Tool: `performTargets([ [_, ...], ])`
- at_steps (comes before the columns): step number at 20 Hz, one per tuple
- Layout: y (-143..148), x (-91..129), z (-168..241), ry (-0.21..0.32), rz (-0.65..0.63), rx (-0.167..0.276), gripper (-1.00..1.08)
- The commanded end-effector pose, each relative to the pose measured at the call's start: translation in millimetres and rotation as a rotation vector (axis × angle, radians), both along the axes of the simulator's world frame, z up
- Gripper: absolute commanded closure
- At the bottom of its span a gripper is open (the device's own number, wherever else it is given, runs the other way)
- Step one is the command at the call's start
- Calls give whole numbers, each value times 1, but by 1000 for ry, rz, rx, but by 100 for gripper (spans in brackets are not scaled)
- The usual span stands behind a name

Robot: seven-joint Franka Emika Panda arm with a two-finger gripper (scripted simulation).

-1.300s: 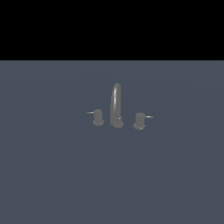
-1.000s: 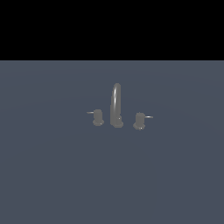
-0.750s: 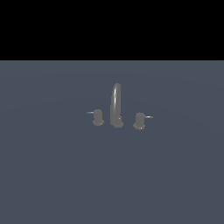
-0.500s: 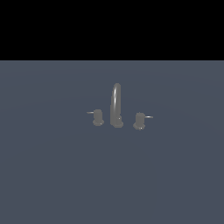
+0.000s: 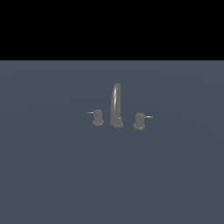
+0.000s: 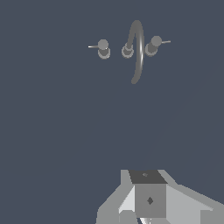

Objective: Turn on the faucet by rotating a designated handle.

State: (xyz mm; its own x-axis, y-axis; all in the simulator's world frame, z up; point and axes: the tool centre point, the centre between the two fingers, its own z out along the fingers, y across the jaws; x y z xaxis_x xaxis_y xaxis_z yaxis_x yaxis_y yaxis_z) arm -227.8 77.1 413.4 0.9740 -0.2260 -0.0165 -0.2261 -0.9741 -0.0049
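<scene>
The worktop is a plain slate-blue surface, and the faucet stands out in its open middle, well away from every edge that shows. It is a dull-grey set: a tall arched spout in the centre, a short valve on each side. The handle to be turned is the knob whose thin lever points away from the spout toward the exterior view's left; its twin sits on the spout's other side with its lever pointing the opposite way. In the wrist view the same handle appears far off, with a wide stretch of bare worktop between it and the gripper, whose grey body alone shows at the frame's margin. The fingertips are out of sight, so I cannot tell whether the jaws are released or clenched. The step in hand looks like the approach, with nothing touched yet. To do it well, the arm should probably come in on the lever's free side, clear of the spout's arch, settle low beside the rod near its tip for leverage, and then sweep it round the knob's axis rather than push straight through it. Compared with the earlier exterior frames, nothing differs: both levers lie at the same angles and no arm has entered that view.
</scene>
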Motion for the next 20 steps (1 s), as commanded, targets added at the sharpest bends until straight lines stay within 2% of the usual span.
performTargets([
  [1,10,9,-13,0,-56,0,108],
  [20,63,89,-108,0,-459,3,108],
])
